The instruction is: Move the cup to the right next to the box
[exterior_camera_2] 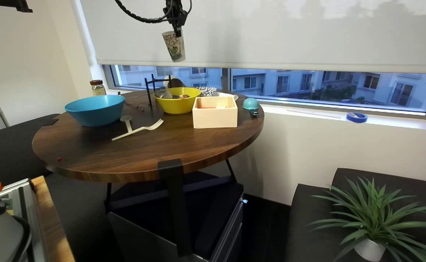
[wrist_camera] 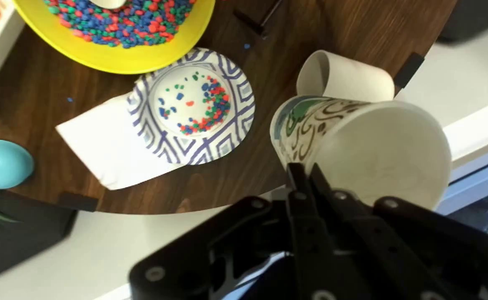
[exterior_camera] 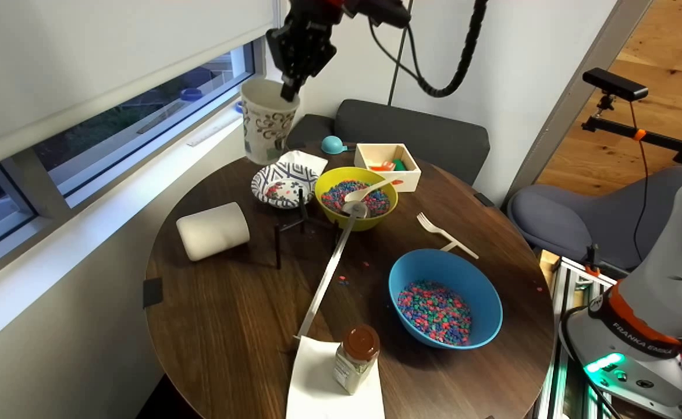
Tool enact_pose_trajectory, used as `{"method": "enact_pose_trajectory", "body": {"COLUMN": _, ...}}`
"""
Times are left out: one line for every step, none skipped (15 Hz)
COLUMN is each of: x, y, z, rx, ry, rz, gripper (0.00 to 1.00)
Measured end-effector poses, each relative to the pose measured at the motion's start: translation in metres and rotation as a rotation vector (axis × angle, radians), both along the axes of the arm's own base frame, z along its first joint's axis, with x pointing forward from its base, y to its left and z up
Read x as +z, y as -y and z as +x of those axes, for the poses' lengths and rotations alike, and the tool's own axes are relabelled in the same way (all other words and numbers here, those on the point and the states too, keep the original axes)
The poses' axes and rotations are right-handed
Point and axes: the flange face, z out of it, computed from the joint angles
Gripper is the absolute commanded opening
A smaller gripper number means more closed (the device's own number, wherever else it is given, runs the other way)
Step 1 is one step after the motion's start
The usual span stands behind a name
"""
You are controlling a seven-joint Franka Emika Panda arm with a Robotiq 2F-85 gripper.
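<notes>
The carrying step was apparently in hand: the tool [wrist_camera: 305, 168] pinched the wall of the tilted cup [exterior_camera: 267, 129], held higher than the table [exterior_camera: 248, 314] and well apart from the box [exterior_camera_2: 214, 118]. The next move called for approach, levelling and lowering beside the box.

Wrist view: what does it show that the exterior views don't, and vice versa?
Wrist view only: a black tab on the table edge near the napkin; I cannot make it out elsewhere.

Exterior views only: the blue bowl, fork and brown-lidded jar.

Shared: the cup held by the claw, the yellow bowl, turquoise scoop, patterned plate and box, which the wrist view crops.
</notes>
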Motion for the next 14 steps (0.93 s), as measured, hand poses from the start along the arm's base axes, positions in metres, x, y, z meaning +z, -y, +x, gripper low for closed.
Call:
{"method": "enact_pose_trajectory", "body": {"x": 0.014, "y": 0.017, "z": -0.011, "rx": -0.046, "ry": 0.015, "rz": 0.003, "gripper": 0.01}}
{"method": "enact_pose_trajectory", "body": {"x": 0.025, "y": 0.035, "z": -0.022, "rx": -0.095, "ry": 0.027, "rz": 0.006, "gripper": 0.01}}
{"method": "enact_pose_trajectory", "body": {"x": 0.034, "y": 0.054, "z": -0.034, "rx": -0.143, "ry": 0.036, "rz": 0.01, "gripper": 0.01}}
{"method": "enact_pose_trajectory", "body": {"x": 0.042, "y": 0.073, "z": -0.048, "rx": -0.191, "ry": 0.043, "rz": 0.014, "gripper": 0.01}}
{"method": "enact_pose_trajectory", "body": {"x": 0.046, "y": 0.092, "z": -0.061, "rx": -0.238, "ry": 0.047, "rz": 0.018, "gripper": 0.01}}
{"method": "enact_pose_trajectory", "body": {"x": 0.049, "y": 0.111, "z": -0.074, "rx": -0.285, "ry": 0.049, "rz": 0.021, "gripper": 0.01}}
{"method": "enact_pose_trajectory", "body": {"x": 0.049, "y": 0.129, "z": -0.088, "rx": -0.331, "ry": 0.051, "rz": 0.026, "gripper": 0.01}}
{"method": "enact_pose_trajectory", "body": {"x": 0.049, "y": 0.147, "z": -0.101, "rx": -0.378, "ry": 0.055, "rz": 0.031, "gripper": 0.01}}
{"method": "enact_pose_trajectory", "body": {"x": 0.047, "y": 0.165, "z": -0.115, "rx": -0.425, "ry": 0.059, "rz": 0.036, "gripper": 0.01}}
{"method": "enact_pose_trajectory", "body": {"x": 0.043, "y": 0.182, "z": -0.128, "rx": -0.47, "ry": 0.065, "rz": 0.042, "gripper": 0.01}}
{"method": "enact_pose_trajectory", "body": {"x": 0.039, "y": 0.199, "z": -0.141, "rx": -0.514, "ry": 0.073, "rz": 0.049, "gripper": 0.01}}
{"method": "enact_pose_trajectory", "body": {"x": 0.034, "y": 0.216, "z": -0.155, "rx": -0.558, "ry": 0.078, "rz": 0.056, "gripper": 0.01}}
{"method": "enact_pose_trajectory", "body": {"x": 0.029, "y": 0.232, "z": -0.168, "rx": -0.6, "ry": 0.084, "rz": 0.066, "gripper": 0.01}}
{"method": "enact_pose_trajectory", "body": {"x": 0.023, "y": 0.247, "z": -0.18, "rx": -0.636, "ry": 0.089, "rz": 0.073, "gripper": 0.01}}
